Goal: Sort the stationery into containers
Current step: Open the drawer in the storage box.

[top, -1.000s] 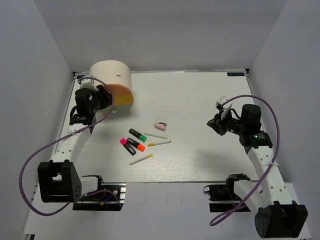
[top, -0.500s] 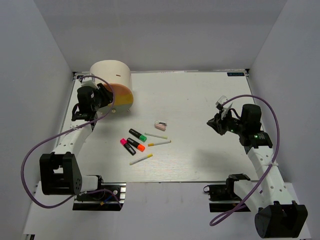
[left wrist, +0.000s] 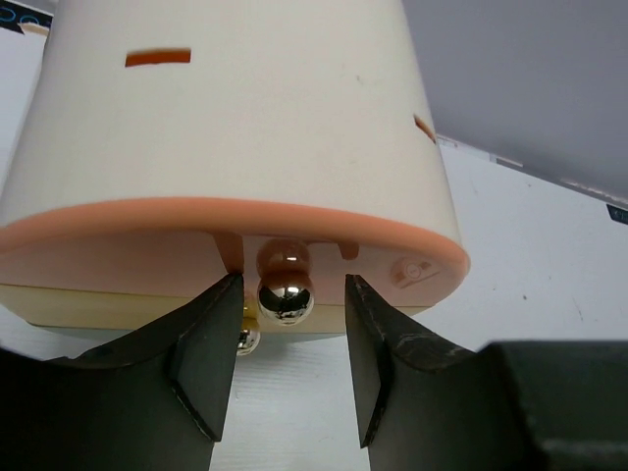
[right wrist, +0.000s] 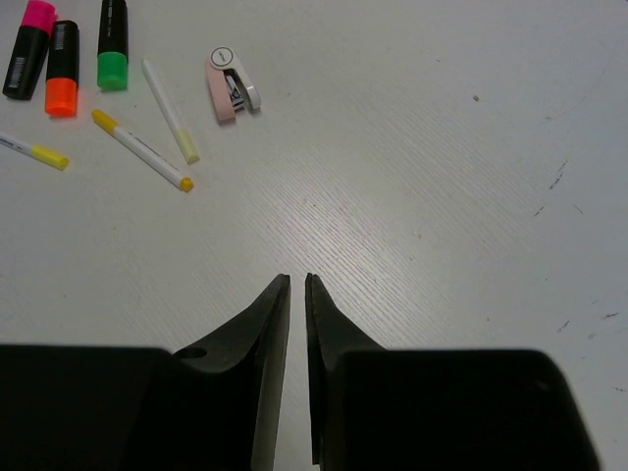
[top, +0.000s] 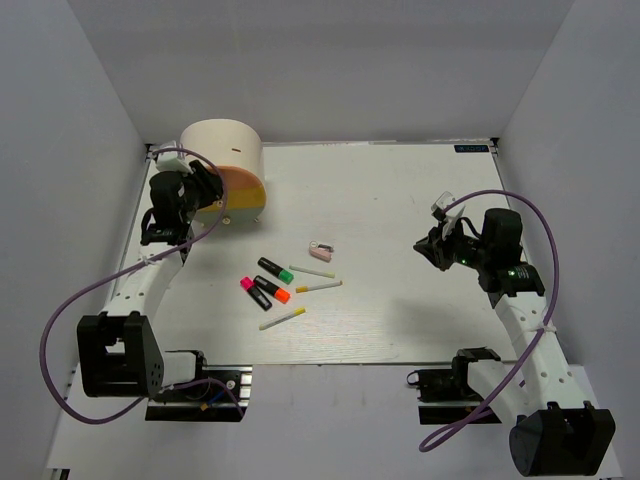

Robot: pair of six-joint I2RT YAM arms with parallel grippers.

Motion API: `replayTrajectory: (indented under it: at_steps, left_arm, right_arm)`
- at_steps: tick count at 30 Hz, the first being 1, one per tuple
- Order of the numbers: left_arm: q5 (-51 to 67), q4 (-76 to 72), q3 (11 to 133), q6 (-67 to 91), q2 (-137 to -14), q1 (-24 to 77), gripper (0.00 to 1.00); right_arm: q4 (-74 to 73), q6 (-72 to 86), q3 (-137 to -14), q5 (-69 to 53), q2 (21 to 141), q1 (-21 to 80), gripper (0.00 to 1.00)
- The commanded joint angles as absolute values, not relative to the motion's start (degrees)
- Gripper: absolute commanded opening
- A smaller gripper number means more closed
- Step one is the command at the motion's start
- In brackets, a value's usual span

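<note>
One knob point(left wrist: 247, 340) half-hidden behind left pincer point(left wrist: 291, 294)

A large cream drum-shaped organiser point(top: 222, 150) with an orange-yellow face sits far-left on the counter point(top: 400, 200), while black highlighters capped green point(top: 277, 270), orange point(top: 272, 290) and pink point(top: 251, 290), three thin white-yellow sticks point(top: 318, 287) and a small pinkish-white piece point(top: 320, 250) lie loose mid-counter.

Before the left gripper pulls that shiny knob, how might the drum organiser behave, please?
The drum organiser looks like hollow moulded plastic, so it may slide toward the pull rather than open. Its knob is round and glossy, probably slippery.
</note>
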State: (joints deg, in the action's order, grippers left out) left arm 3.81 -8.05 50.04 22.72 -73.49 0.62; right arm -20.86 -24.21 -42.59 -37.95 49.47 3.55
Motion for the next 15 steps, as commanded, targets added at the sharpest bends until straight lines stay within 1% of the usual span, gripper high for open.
replayTrajectory:
  at_steps: [1, 5, 9, 15]
  left_arm:
    - [2.55, -10.63, 49.75, 22.76, -71.28, 0.7, 0.56]
    - [2.55, -10.63, 49.75, 22.24, -71.28, 0.7, 0.48]
    - [3.08, -10.11, 49.75, 22.24, -71.81, 1.23, 0.48]
    - [2.55, -6.69, 50.44, 22.24, -72.86, 1.23, 0.53]
  right_arm:
    - [-19.16, -23.73, -42.8, -39.37, 49.22, 3.52, 0.18]
    - [-19.34, -23.73, -42.89, -39.46, 49.22, 3.43, 0.18]
    - [-19.6, -23.82, -42.98, -39.29, 49.13, 3.51, 0.18]
    - [-19.69, -23.73, -42.98, -39.38, 48.87, 3.43, 0.18]
